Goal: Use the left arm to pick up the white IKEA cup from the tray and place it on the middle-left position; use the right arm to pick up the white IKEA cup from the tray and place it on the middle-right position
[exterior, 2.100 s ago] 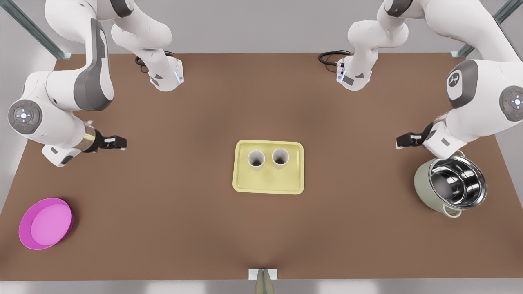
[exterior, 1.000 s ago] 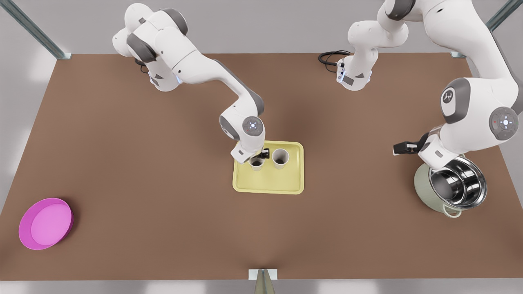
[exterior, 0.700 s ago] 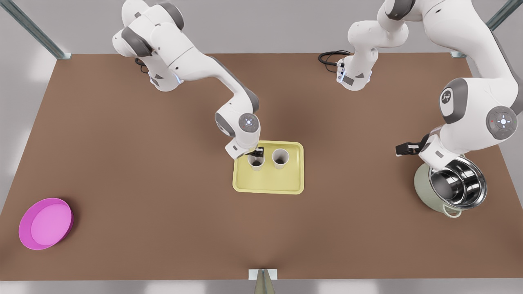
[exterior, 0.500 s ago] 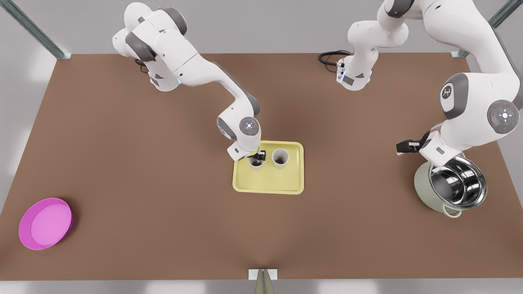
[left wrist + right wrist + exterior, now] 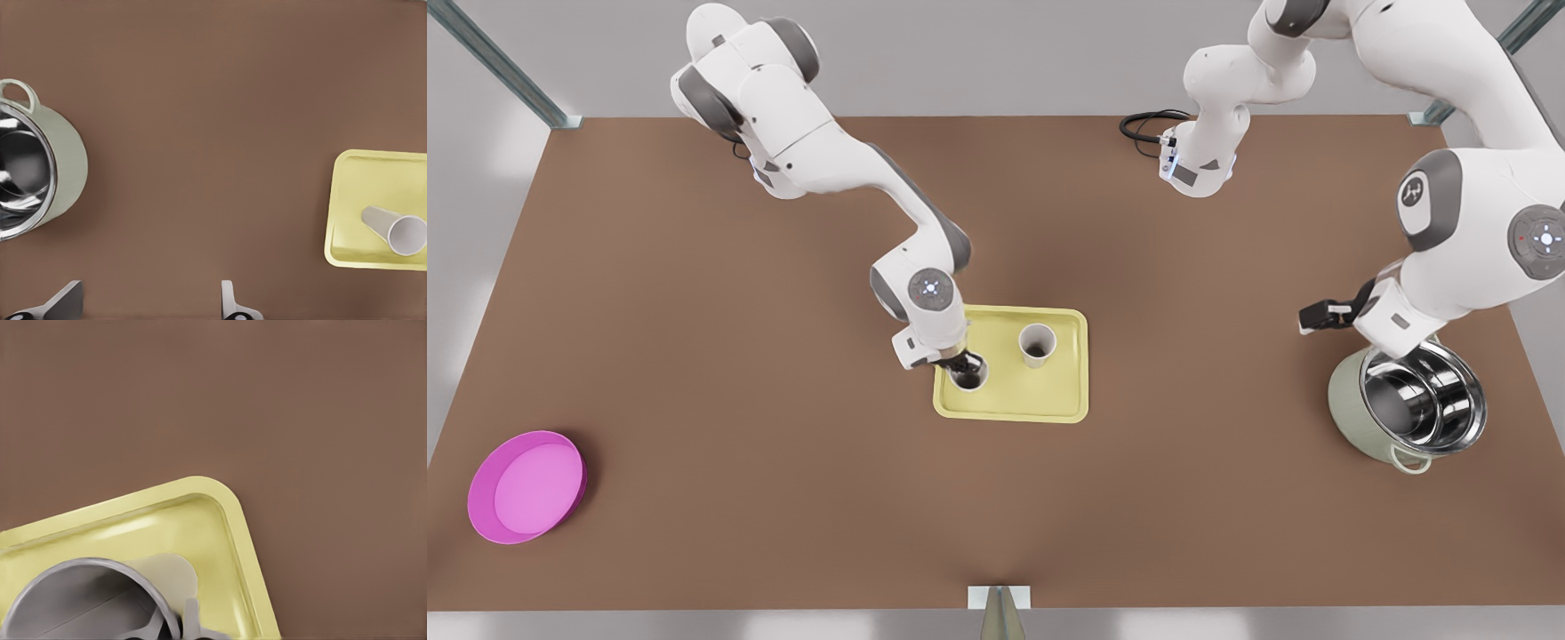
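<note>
A pale yellow tray (image 5: 1063,396) lies mid-table. One white cup (image 5: 1037,344) stands upright in its far part; the left wrist view shows this cup (image 5: 395,231) on the tray (image 5: 347,200). The other white cup (image 5: 968,377) is over the tray's near corner on the front view's left, with my right gripper (image 5: 964,364) shut on its rim. In the right wrist view, that cup's rim (image 5: 80,587) sits by one finger (image 5: 191,619) above the tray corner (image 5: 230,520). My left gripper (image 5: 1316,316) hangs open beside the pot, its fingers (image 5: 227,297) spread wide.
A pale green pot with a steel inside (image 5: 1409,404) stands on the front view's right, under the left arm's wrist; the left wrist view also shows the pot (image 5: 37,177). A round magenta dish (image 5: 527,486) lies at the near corner on the front view's left. Bare brown tabletop surrounds the tray.
The right arm came in from the front view's left, shut on one cup's rim and carried it toward the tray's near corner. The left arm only shifted slightly by the pot.
</note>
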